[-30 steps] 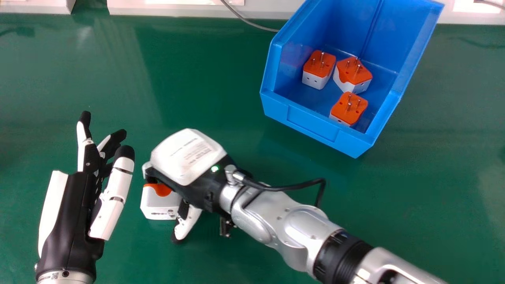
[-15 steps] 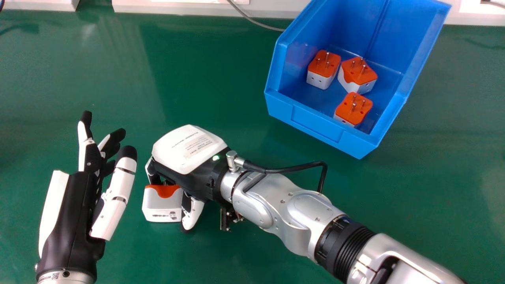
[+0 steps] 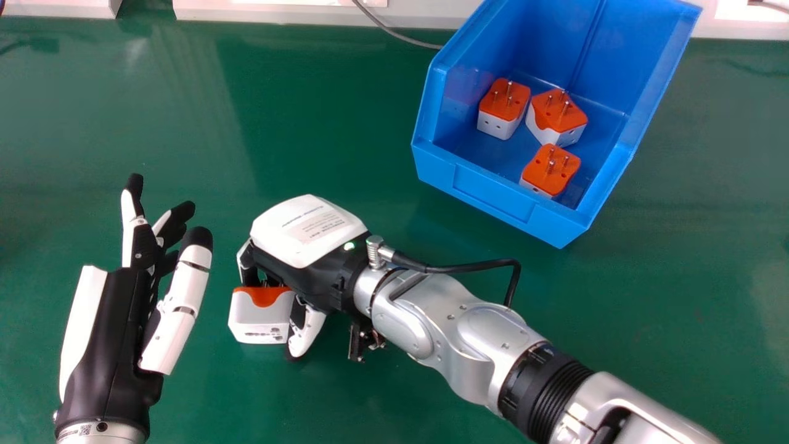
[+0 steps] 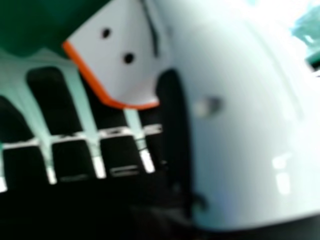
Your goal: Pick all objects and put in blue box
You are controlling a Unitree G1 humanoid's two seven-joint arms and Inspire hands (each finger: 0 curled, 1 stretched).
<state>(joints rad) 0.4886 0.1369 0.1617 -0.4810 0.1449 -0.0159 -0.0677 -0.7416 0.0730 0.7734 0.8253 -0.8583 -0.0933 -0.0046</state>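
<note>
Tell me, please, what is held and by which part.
The right hand holds an orange-topped adapter by its white body, thumb on its right side.

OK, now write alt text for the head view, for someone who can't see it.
A robot's right hand grips a white-and-orange plug adapter at a green table, with its open left hand at the left. Toward the upper right, a blue box holds three similar adapters, pins up.

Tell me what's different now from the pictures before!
The right robot hand has closed its thumb in on the plug, and both have moved a little to the view's right. The left robot hand stayed open, and the box and its three plugs stayed put.
</note>
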